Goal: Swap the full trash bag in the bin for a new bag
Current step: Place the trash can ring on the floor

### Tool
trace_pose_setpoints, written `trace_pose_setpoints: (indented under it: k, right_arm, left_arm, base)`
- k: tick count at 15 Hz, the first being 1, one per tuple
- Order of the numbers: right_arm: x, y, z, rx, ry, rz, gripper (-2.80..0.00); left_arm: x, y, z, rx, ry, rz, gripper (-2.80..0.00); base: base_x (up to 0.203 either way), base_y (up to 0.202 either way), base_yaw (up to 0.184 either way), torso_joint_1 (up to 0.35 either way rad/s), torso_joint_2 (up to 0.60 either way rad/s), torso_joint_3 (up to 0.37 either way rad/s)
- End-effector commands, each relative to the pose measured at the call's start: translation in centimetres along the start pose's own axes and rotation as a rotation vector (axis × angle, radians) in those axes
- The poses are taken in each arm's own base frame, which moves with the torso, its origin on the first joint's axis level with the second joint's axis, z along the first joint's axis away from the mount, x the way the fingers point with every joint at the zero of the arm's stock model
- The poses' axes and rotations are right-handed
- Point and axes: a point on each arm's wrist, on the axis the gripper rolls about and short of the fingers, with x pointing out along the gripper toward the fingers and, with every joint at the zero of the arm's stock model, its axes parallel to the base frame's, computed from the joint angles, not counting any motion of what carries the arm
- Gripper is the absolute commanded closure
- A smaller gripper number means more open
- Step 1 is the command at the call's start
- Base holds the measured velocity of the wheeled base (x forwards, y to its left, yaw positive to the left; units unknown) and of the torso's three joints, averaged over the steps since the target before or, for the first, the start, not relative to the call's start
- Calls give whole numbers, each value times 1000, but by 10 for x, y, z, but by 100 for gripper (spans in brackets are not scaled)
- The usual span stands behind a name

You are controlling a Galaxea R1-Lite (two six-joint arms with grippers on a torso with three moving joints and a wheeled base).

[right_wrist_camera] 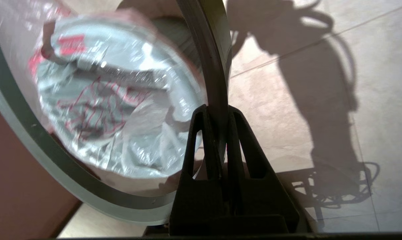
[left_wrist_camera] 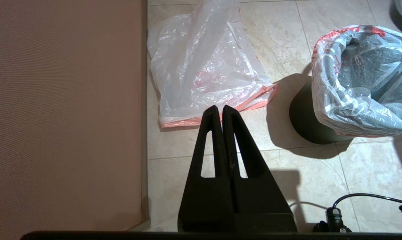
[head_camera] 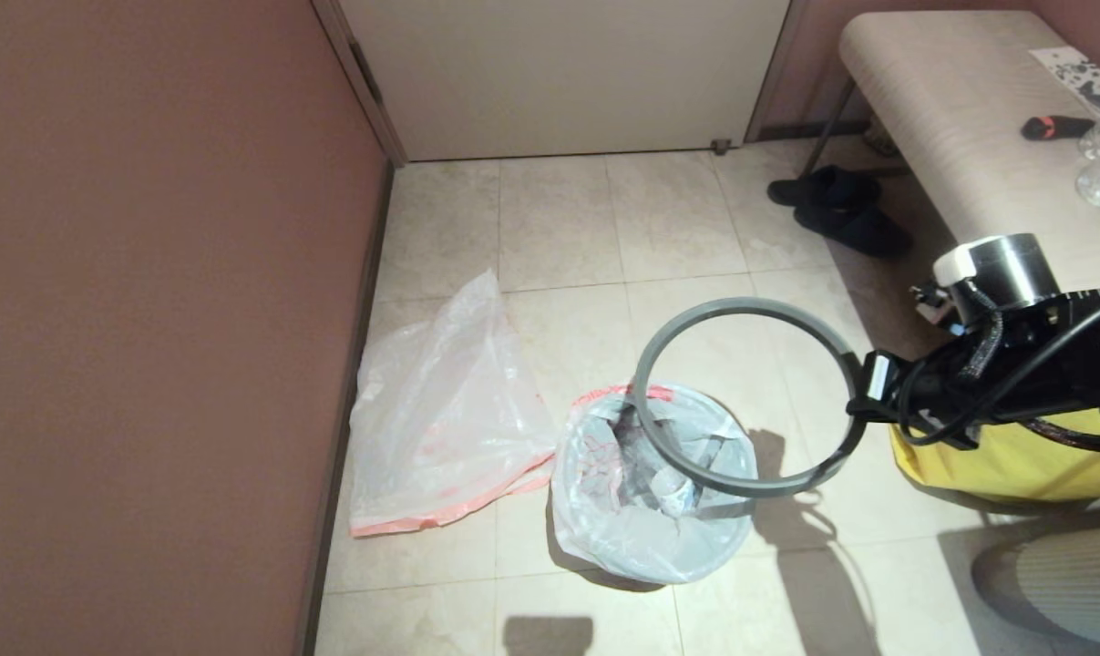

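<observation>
The right gripper's fingers are clamped on the grey ring rim, holding it in the air, tilted above the bin. The full trash bag sits in that bin on the tiled floor, its mouth draped over the edge. The new bag lies flat just beside it by the wall, with the left gripper pressed shut and empty above the floor near its rim band.

The new bag lies on the floor left of the bin, which holds the full trash bag.
</observation>
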Motion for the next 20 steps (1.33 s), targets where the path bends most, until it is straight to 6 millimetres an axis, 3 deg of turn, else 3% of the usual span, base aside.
trace_pose_setpoints:
  k: [1, 5, 9, 11, 17, 20]
  right_arm:
    - [1, -37, 21, 100, -39, -85, 0]
    - [43, -90, 37, 194, -9, -249, 0]
    - [93, -115, 48, 205, 1, -341, 0]
    - [127, -125, 50, 183, 19, -384, 0]
    - [253, -168, 27, -60, 127, -525, 0]
    - [299, -172, 8, -184, 161, -551, 0]
  left_arm:
    - [0, 0, 0, 0, 0, 0, 0]
    - [0, 0, 0, 0, 1, 0, 0]
    - [0, 0, 0, 0, 1, 0, 0]
    - [0, 0, 0, 0, 2, 0, 0]
    - [0, 0, 0, 0, -1, 0, 0]
    - [0, 0, 0, 0, -1, 0, 0]
  base:
    - [0, 0, 0, 0, 0, 0]
    - [0, 0, 0, 0, 0, 0]
    - [0, 0, 0, 0, 0, 0]
    - [0, 0, 0, 0, 0, 0]
    - [0, 0, 0, 0, 0, 0]
    - [0, 0, 0, 0, 0, 0]
